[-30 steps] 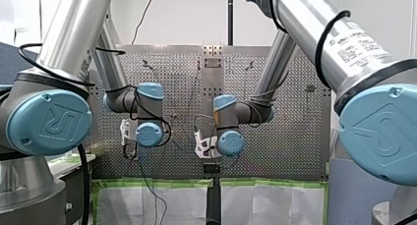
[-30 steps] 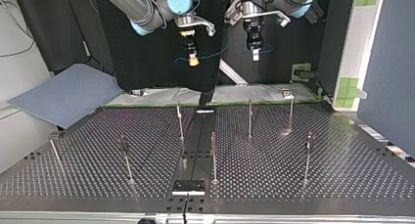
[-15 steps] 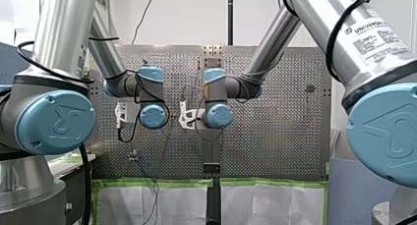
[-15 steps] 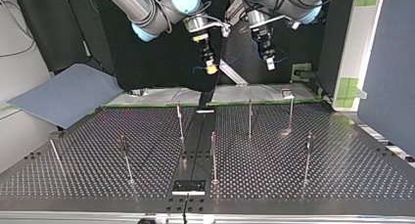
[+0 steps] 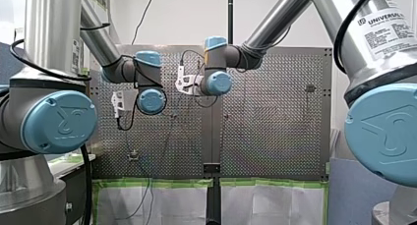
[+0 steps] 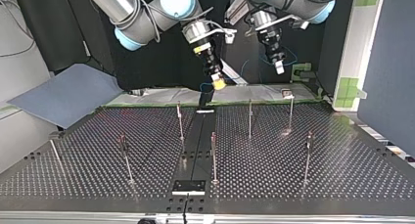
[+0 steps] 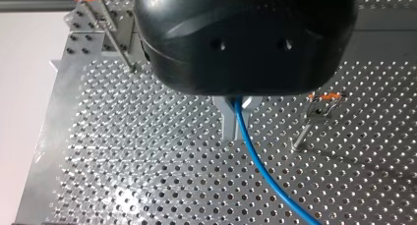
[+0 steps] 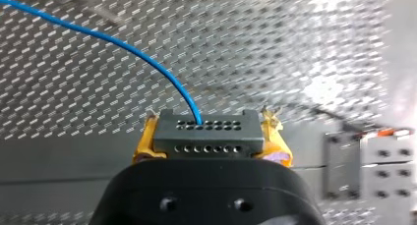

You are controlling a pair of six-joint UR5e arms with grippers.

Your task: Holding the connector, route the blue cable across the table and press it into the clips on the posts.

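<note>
In the front view my left arm and my right arm hung raised over the perforated worktop, wrists close together; I could not tell the state of their jaws there. In the top view both sets of jaws hovered high over the worktop's far side, above the upright posts, my right arm's showing yellow pads. In the left wrist view my left arm's jaws pinched the blue cable, which trailed off over the worktop near a post's clip. In the right wrist view my right arm's jaws clamped the grey connector between the pads, with the cable arching out of it.
</note>
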